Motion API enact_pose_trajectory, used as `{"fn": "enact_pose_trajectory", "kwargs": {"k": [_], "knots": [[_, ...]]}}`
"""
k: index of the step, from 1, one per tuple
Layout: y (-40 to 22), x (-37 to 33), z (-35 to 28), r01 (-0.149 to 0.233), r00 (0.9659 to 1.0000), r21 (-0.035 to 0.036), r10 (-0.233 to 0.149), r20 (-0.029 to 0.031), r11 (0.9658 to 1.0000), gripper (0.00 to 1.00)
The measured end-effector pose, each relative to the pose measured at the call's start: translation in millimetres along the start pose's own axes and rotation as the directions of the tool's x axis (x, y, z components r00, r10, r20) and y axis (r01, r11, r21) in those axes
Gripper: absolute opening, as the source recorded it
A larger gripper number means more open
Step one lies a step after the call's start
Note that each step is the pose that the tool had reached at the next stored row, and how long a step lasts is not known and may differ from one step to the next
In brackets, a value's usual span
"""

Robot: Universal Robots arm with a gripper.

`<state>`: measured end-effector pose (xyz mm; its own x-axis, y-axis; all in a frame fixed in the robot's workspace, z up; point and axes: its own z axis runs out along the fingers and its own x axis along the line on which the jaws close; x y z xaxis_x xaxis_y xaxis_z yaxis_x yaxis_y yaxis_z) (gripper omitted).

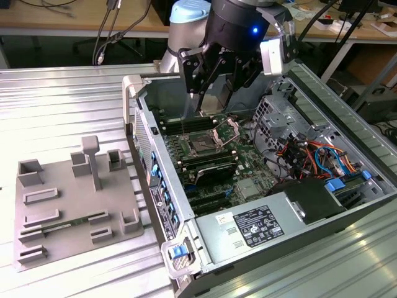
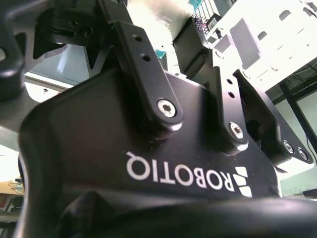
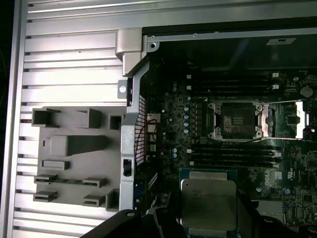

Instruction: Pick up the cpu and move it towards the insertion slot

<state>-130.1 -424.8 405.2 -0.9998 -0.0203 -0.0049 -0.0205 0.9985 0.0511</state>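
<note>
Hovering above the open computer case (image 1: 291,205), the hand (image 1: 214,102) pinches the cpu (image 3: 208,203) over the green board, near the insertion slot (image 3: 237,121) but apart from it, its metal frame (image 1: 226,131) flipped open. Memory slots (image 3: 233,153) flank the socket. At the exterior view's left, a grey fixture plate (image 1: 62,245) lies on the ribbed tabletop (image 1: 56,105).

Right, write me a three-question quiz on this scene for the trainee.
1. True or false: the insertion slot has its metal retention frame swung open.
2. In the first wrist view, the end effector holds: A) the cpu; B) a memory stick; C) a cable.
3. Fill in: the grey fixture plate lies ___ the computer case (inside/outside).

Key: 1 true; 2 A; 3 outside.
</note>
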Motion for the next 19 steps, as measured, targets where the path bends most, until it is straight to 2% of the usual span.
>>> {"fn": "enact_pose_trajectory", "kwargs": {"k": [7,13,19], "knots": [[-0.2,-7.6,0.2,0.0,1.0,-0.0001,0.0,0.0,1.0,0.54],[-0.4,-17.0,0.3,0.0,1.0,-0.0001,0.0,0.0,1.0,0.54],[-0.5,-22.5,0.4,0.0,1.0,0.0,0.0,0.0,1.0,0.54]]}}
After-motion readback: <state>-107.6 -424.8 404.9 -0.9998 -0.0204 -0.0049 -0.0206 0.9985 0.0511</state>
